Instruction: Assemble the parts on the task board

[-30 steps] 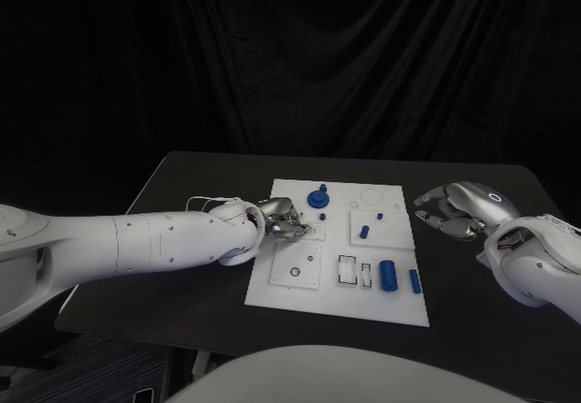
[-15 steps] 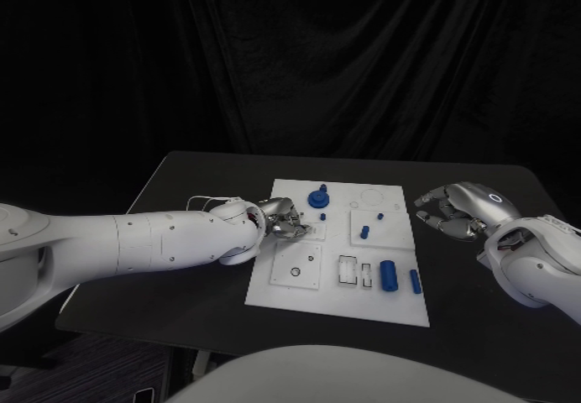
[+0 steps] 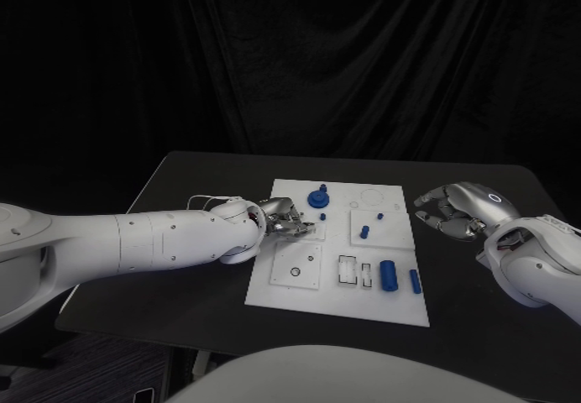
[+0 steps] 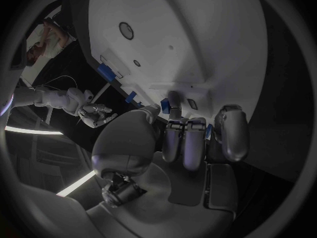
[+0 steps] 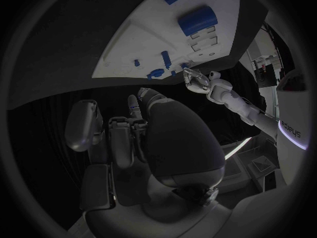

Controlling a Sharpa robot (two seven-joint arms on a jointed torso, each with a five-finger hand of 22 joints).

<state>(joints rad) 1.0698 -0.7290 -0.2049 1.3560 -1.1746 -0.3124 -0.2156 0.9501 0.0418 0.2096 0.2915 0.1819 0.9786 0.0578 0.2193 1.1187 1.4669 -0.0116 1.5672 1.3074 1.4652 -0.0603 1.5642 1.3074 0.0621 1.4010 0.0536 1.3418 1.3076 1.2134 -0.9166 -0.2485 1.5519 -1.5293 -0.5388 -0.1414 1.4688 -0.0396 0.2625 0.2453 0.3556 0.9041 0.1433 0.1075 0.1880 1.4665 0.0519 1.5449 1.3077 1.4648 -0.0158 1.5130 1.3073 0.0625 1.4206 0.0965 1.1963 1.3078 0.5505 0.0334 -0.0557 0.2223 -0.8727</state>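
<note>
The white task board [image 3: 309, 290] lies mid-table. My left hand [image 3: 285, 220] hovers over its left part with the fingers curled in. My right hand [image 3: 457, 212] hangs just off the board's right edge, its fingers [image 5: 126, 137] curled in on nothing. A round blue piece with a peg [image 3: 317, 198] stands at the board's far end. Two small blue pegs [image 3: 366, 229] stand near the middle.
A thick blue cylinder [image 3: 389, 274] and a thin blue one [image 3: 416, 281] lie at the board's near right. Round recesses [image 3: 373, 200] and slots [image 3: 348, 270] mark the board. Bare black table [image 3: 181, 277] surrounds it.
</note>
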